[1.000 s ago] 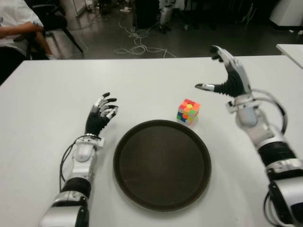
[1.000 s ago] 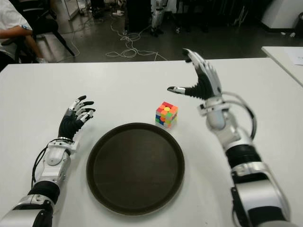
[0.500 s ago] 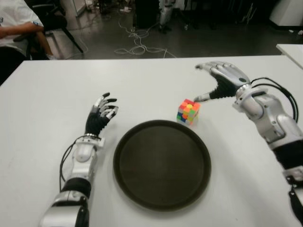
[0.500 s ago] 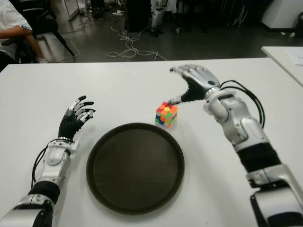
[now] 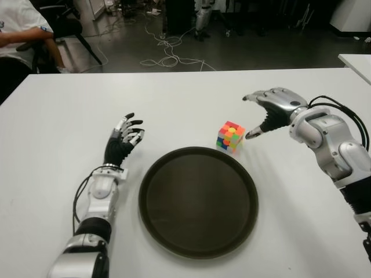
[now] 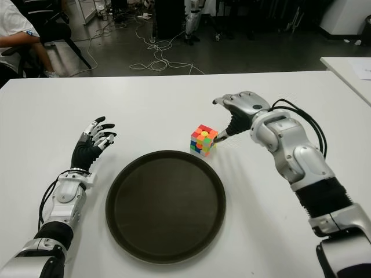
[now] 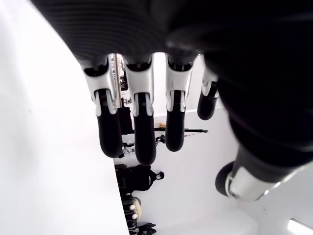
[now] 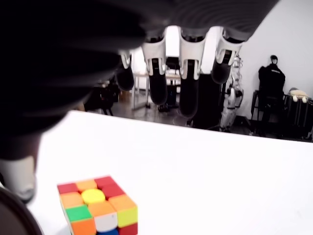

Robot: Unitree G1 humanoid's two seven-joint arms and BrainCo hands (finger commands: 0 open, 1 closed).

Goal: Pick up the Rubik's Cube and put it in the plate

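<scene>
A multicoloured Rubik's Cube (image 5: 231, 137) stands on the white table just beyond the far right rim of a round dark plate (image 5: 198, 200). My right hand (image 5: 262, 113) hovers palm down just right of the cube, fingers spread, its thumb tip close beside the cube's upper right corner and nothing in its grasp. The right wrist view shows the cube (image 8: 96, 204) below the extended fingers (image 8: 188, 97). My left hand (image 5: 123, 139) shows left of the plate, fingers loosely extended and holding nothing.
The white table (image 5: 64, 116) spreads wide around the plate. A seated person (image 5: 17, 29) is at the far left beyond the table. Cables lie on the dark floor (image 5: 165, 55) behind. Another table corner (image 5: 358, 61) shows at the far right.
My right hand has swung down from a raised, upright pose to a palm-down pose beside the cube, then eased slightly lower and to the right. Cube, plate and left hand have not moved.
</scene>
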